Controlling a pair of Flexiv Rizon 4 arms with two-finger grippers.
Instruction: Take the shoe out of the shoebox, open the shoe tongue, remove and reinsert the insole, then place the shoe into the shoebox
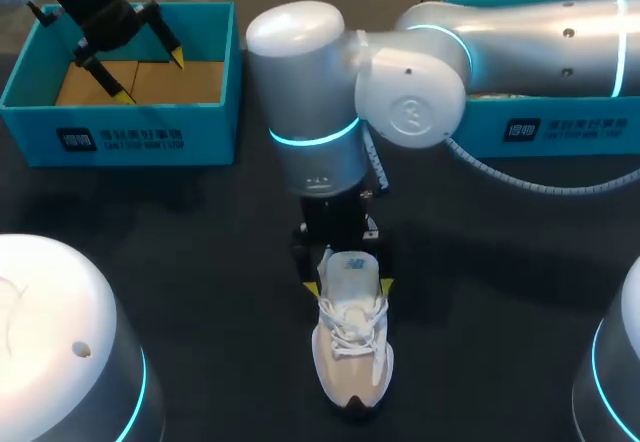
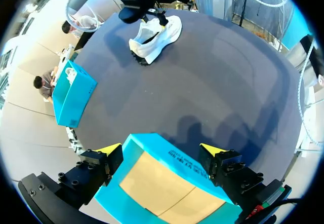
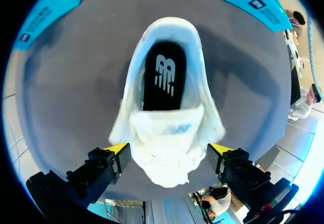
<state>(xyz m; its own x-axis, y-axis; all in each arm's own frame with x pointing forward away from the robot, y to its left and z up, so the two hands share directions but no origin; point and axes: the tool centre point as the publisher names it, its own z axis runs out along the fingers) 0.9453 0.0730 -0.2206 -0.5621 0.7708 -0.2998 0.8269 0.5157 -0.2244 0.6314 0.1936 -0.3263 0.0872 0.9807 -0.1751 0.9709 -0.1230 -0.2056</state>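
A white and beige shoe (image 1: 350, 347) stands upright on the dark table near its front middle, toe towards the front edge. Its dark insole (image 3: 164, 79) lies inside, seen past the raised white tongue (image 3: 167, 127). My right gripper (image 1: 348, 287) hangs open over the tongue, one yellow tip on each side of the shoe (image 3: 167, 57), slightly apart from it. My left gripper (image 1: 153, 76) is open and holds nothing above the open teal shoebox (image 1: 130, 122) at the back left. From the left wrist the cardboard floor of the shoebox (image 2: 167, 183) shows under the left gripper (image 2: 162, 150).
A second teal box (image 1: 540, 127) stands at the back right, partly behind my right arm (image 1: 520, 32). It shows at the table's edge as the teal box (image 2: 73, 95). The white arm bases (image 1: 60, 342) fill the front corners.
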